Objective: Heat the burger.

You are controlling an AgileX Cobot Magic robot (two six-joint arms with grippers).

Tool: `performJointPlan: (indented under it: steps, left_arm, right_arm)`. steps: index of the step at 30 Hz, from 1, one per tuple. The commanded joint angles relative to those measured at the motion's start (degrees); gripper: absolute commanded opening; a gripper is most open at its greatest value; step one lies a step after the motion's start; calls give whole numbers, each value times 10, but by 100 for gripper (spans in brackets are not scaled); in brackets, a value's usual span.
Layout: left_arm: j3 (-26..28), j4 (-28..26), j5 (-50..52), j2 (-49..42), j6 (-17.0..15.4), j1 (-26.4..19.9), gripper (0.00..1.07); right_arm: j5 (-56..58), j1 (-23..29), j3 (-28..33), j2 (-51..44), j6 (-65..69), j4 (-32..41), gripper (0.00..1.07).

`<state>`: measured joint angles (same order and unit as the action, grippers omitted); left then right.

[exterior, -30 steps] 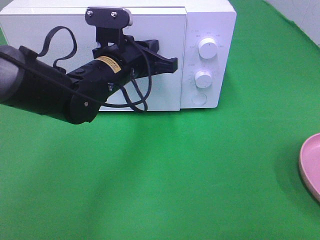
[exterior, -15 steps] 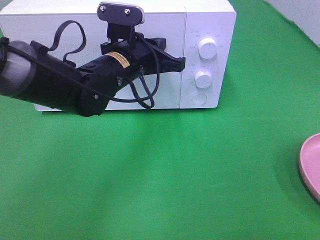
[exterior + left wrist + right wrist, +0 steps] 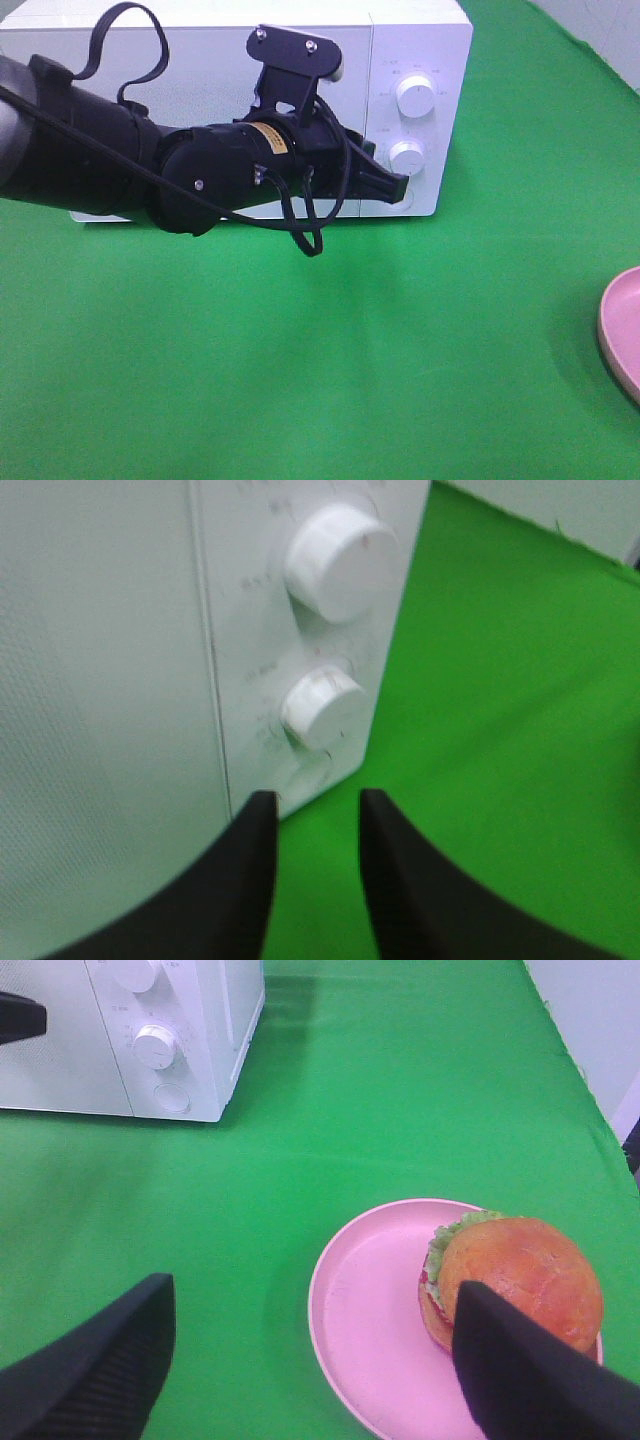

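Observation:
The burger (image 3: 515,1278), with its golden-brown bun and green lettuce, sits on a round pink plate (image 3: 370,1310) on the green cloth. My right gripper (image 3: 312,1290) hovers above the plate, open wide and holding nothing, with the burger just past one finger. The white microwave (image 3: 300,60) stands at the back with its door closed. My left gripper (image 3: 397,185) reaches across its front to the lower control panel, by the round button under the lower knob (image 3: 408,157). In the left wrist view the left gripper (image 3: 312,805) is narrowly open and empty, just short of the lower knob (image 3: 322,708).
The microwave's upper knob (image 3: 415,95) sits above the lower one. Only the plate's edge (image 3: 620,330) shows at the right border of the high view. Green cloth (image 3: 350,370) covers the table in front of the microwave.
My left arm has swung right and down, from the microwave's door to its control panel. Its jaws have parted slightly. The right gripper has not moved.

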<state>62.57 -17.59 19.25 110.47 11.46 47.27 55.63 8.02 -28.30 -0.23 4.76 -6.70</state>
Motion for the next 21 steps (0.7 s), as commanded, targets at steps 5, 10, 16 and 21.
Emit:
performJointPlan:
  steps: [5, 10, 16, 21]
  left_arm:
    - [-2, -5, -238, -43, -3, 9, 101]
    - [-2, 9, -382, -76, -2, 8, 100]
    - [-2, 43, -501, -111, -2, 8, 100]
    - [-2, 77, -605, -139, -34, -12, 100]
  right_arm:
    - [-7, -2, 1, -15, -5, -2, 74]
    - [-7, -2, 1, -15, -5, -2, 74]
    - [-7, -2, 1, -15, -5, -2, 74]
    - [-7, -2, 1, -15, -5, -2, 74]
